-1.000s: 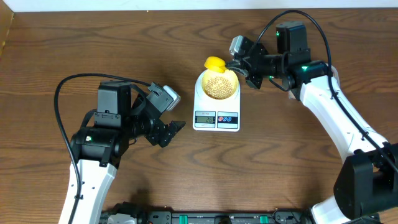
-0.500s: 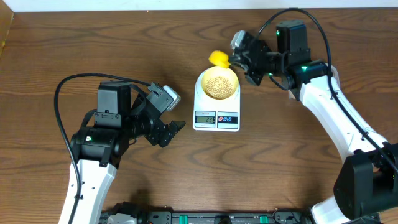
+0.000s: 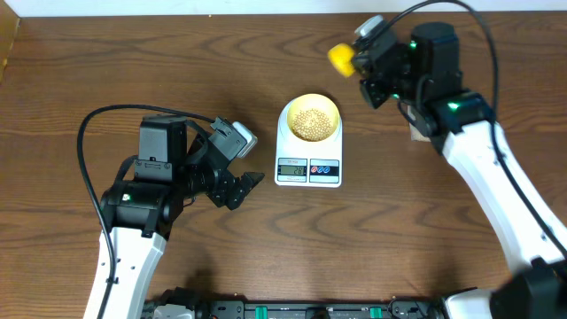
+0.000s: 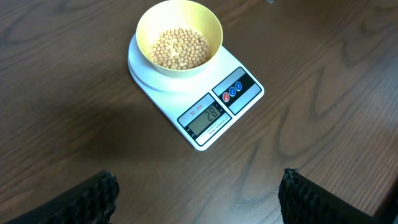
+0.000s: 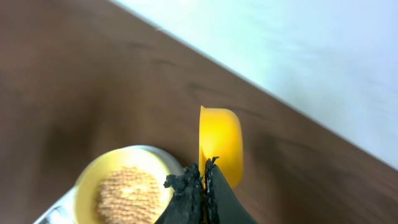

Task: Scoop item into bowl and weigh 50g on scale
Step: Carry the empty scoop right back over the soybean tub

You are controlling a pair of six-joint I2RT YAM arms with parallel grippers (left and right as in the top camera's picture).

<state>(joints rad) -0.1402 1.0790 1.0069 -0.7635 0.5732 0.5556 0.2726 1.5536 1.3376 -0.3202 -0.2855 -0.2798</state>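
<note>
Brown wood counter [image 3: 106, 71]. We note scale [image 3: 308, 152] mid-counter, toward far edge, with bowl [image 3: 291, 118] on top and beans [image 3: 309, 123] inside. Right gripper [image 5: 204, 171] clamps yellow scoop [image 3: 340, 57] near far edge, apart from bowl. Left gripper [image 3: 246, 189] gapes wide toward front edge, holding nothing.

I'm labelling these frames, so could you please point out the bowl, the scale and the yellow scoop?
bowl [image 4: 144, 34], left wrist view, bare inner wall on its left side.
scale [image 4: 206, 114], left wrist view, its LCD display.
yellow scoop [image 5: 222, 140], right wrist view, outer side of its cup.
</note>
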